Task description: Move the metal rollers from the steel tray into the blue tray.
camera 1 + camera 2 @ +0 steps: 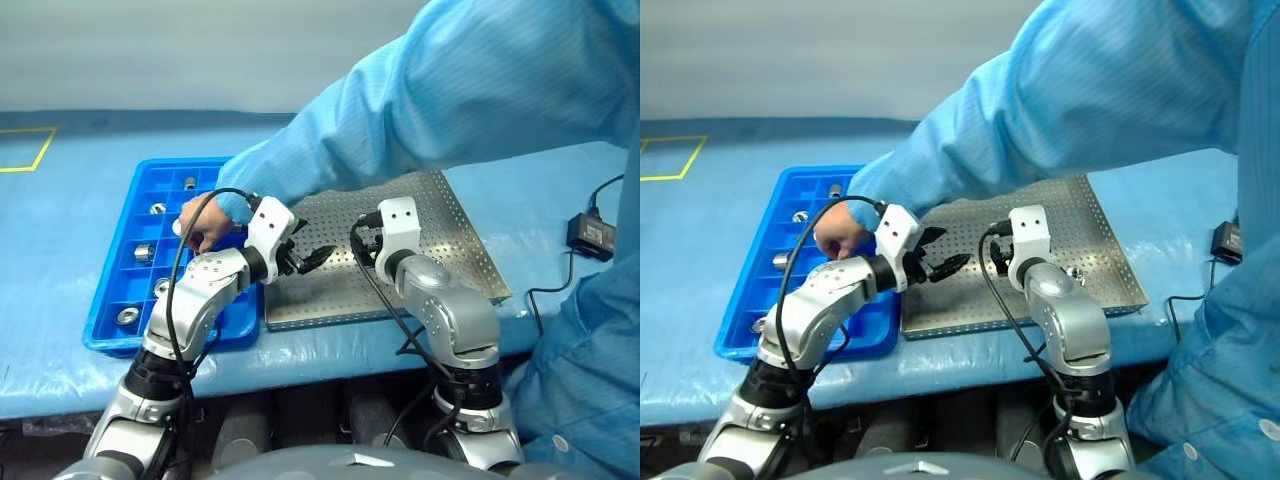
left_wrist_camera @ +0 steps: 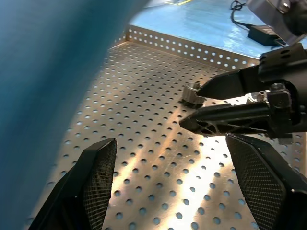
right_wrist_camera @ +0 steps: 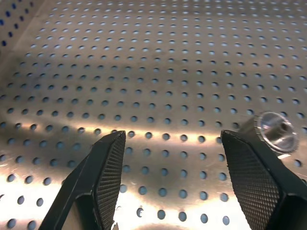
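Fingers of both arms spread apart, empty, angled down over the steel tray (image 1: 470,250).

Silver-grey, rounded arm shells with dark joint rings, white blocky wrist housings dotted with small screws, looped black cables running along each forearm, a left pincer (image 1: 312,259) and a right pincer (image 2: 191,106) of pointed black fingers (image 3: 111,165) faced with fine mesh-textured pads.
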Tool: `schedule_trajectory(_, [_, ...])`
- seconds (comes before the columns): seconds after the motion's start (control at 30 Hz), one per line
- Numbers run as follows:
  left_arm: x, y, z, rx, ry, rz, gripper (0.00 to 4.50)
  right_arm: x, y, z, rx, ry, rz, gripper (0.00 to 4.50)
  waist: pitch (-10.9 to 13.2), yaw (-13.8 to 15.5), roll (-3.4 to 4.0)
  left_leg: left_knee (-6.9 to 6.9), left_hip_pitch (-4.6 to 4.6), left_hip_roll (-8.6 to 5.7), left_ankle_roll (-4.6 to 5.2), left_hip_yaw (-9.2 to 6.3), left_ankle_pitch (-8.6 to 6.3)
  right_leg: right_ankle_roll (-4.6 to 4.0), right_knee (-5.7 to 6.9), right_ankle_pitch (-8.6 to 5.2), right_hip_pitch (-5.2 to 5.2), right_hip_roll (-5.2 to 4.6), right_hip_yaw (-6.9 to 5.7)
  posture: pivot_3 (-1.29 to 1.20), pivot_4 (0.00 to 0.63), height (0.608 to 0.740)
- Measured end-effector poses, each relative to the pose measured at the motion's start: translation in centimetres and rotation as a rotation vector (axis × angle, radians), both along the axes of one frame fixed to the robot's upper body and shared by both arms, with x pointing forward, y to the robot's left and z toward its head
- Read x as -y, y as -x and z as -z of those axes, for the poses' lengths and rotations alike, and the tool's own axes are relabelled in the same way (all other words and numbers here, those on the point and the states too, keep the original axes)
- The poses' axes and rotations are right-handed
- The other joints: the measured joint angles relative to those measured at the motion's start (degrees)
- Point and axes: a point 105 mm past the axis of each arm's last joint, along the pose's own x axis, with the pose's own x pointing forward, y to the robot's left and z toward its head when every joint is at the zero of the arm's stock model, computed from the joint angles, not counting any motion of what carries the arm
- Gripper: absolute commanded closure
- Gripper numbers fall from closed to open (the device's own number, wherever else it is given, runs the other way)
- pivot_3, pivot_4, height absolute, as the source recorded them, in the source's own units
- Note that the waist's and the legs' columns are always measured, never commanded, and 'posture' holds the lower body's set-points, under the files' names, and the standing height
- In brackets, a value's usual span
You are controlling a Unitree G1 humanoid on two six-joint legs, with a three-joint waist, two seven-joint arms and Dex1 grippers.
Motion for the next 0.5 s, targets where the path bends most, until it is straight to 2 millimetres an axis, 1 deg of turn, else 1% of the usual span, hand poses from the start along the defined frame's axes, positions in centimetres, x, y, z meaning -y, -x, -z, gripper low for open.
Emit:
schedule_trajectory(0.1, [-0.1,0.1,0.3,-0.007,-0.001,-0.001,0.57,0.9,-0.2,0.1,-0.006,-0.040,0.092,1.16,0.00,-0.31,0.01,0.03,0.03,0.01,0.00,0.01,0.00,-0.01,0.02,-0.01,0.02,0.00,0.02,-0.08,0.150,0.740])
schedule_trajectory(0.2, [-0.5,0.4,1.0,-0.029,0.001,-0.017,0.57,1.4,-0.7,0.6,-0.025,-0.072,0.177,1.16,0.00,-0.67,0.01,0.05,0.03,0.02,0.00,0.05,0.00,-0.01,0.02,0.00,0.01,0.00,0.07,-0.07,0.150,0.740])
schedule_trajectory(0.23, [-0.5,0.5,1.2,-0.035,0.001,-0.022,0.57,1.4,-0.8,0.7,-0.029,-0.080,0.195,1.16,0.00,-0.72,0.01,0.05,0.03,0.02,0.00,0.05,0.00,0.00,0.02,0.00,0.01,0.00,0.07,-0.06,0.150,0.740])
schedule_trajectory(0.37, [-0.9,1.0,1.5,-0.042,0.006,-0.042,0.57,0.5,-1.6,1.1,-0.042,-0.096,0.205,1.16,0.00,-0.86,0.02,0.04,0.03,0.02,0.00,0.05,0.00,0.03,0.02,0.02,0.00,0.00,0.09,-0.04,0.150,0.740])
schedule_trajectory(0.47, [-1.1,1.1,1.4,-0.034,0.008,-0.057,0.57,0.4,-2.3,1.9,-0.058,-0.101,0.247,1.16,0.00,-0.71,0.02,0.06,0.03,0.02,0.00,0.05,0.00,0.02,0.01,0.02,0.02,-0.02,0.10,-0.02,0.150,0.740])
schedule_trajectory(0.5, [-1.2,1.2,1.4,-0.034,0.010,-0.062,0.57,0.7,-2.5,2.2,-0.054,-0.096,0.271,1.16,0.00,-0.66,0.02,0.06,0.03,0.02,0.01,0.06,0.00,0.02,0.01,0.02,0.02,-0.03,0.11,-0.02,0.150,0.740])
